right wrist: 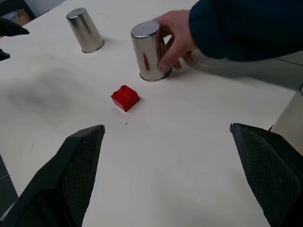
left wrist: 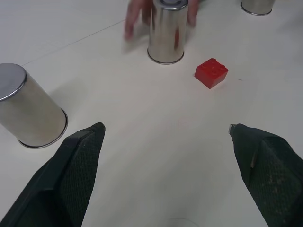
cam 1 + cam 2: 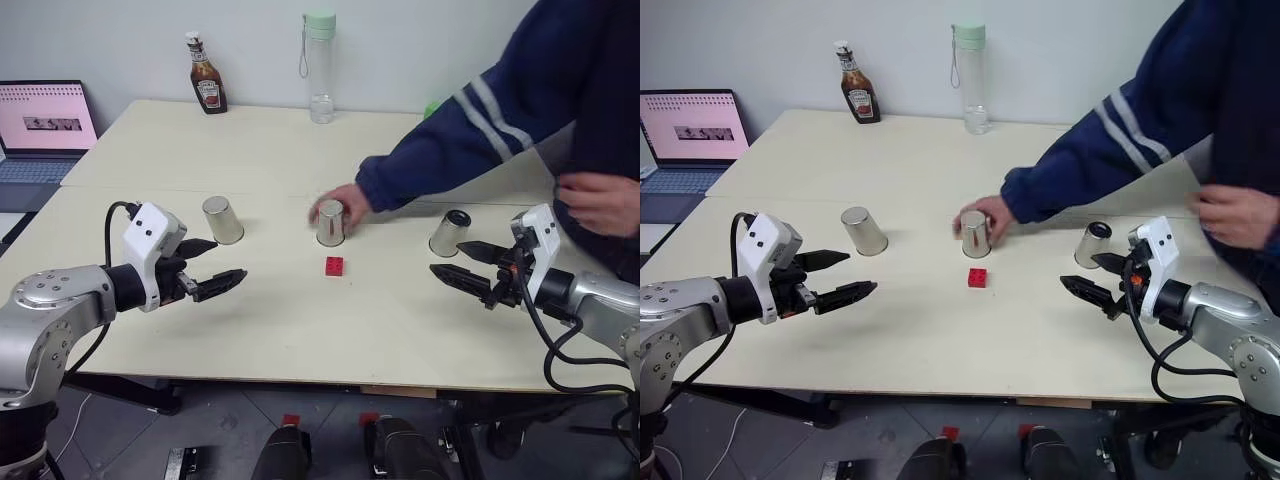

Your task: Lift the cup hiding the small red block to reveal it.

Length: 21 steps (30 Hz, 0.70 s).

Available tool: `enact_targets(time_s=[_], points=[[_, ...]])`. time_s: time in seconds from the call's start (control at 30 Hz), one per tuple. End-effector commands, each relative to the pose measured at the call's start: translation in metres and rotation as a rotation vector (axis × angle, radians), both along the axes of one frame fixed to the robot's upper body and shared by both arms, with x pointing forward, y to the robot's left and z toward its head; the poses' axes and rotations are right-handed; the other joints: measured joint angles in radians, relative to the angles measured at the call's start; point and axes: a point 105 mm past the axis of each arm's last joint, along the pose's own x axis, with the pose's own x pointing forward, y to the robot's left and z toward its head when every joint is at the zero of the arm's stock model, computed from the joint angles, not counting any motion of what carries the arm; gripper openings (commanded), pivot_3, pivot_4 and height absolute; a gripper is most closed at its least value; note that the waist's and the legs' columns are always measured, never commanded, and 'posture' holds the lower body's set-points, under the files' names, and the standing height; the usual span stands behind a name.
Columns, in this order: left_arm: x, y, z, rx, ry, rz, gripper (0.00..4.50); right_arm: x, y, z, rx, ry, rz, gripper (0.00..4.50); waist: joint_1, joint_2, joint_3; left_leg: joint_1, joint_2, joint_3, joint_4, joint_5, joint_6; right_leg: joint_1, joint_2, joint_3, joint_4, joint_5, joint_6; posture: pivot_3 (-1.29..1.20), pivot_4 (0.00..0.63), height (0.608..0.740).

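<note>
Red block (image 3: 334, 266) lies uncovered on surface (image 3: 300, 330), just in front of middle cup (image 3: 331, 222), which a person's hand (image 3: 343, 203) holds. My left gripper (image 3: 212, 268) and right gripper (image 3: 460, 263) hover with jaws apart, gripping nothing.

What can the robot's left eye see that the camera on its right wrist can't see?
Only the left eye view has the brown ketchup bottle, the tall clear bottle with a green lid, the open laptop and both robot arms, with the open left end effector and the open right end effector.

The right wrist view gives a close look along its own two black fingers.

Both share the small red block lying uncovered, the upside-down silvery metal cups, and a person's hand on the middle cup.
</note>
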Motion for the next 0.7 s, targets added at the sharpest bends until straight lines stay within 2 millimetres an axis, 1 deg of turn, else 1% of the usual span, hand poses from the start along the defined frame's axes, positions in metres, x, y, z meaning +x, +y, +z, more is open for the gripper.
enact_targets(time_s=[0.03,0.7], points=[[0.0002,-0.0021,0.0105,0.019,-0.05,-0.015,4.46,-0.0015,0.0023,0.0105,0.009,-0.05,0.014,4.5,0.0,0.0,0.0,0.0,0.0,0.0,0.0,0.0,0.0,0.0,0.0,0.0,0.0,0.0,0.0,0.0,0.15,0.74],[0.005,-0.0042,0.0116,0.023,-0.062,-0.029,4.46,-0.0012,0.003,0.0121,0.011,-0.062,0.006,4.5,0.0,0.0,0.0,0.0,0.0,0.0,0.0,0.0,0.0,0.0,0.0,0.0,0.0,0.0,0.0,0.0,0.15,0.74]])
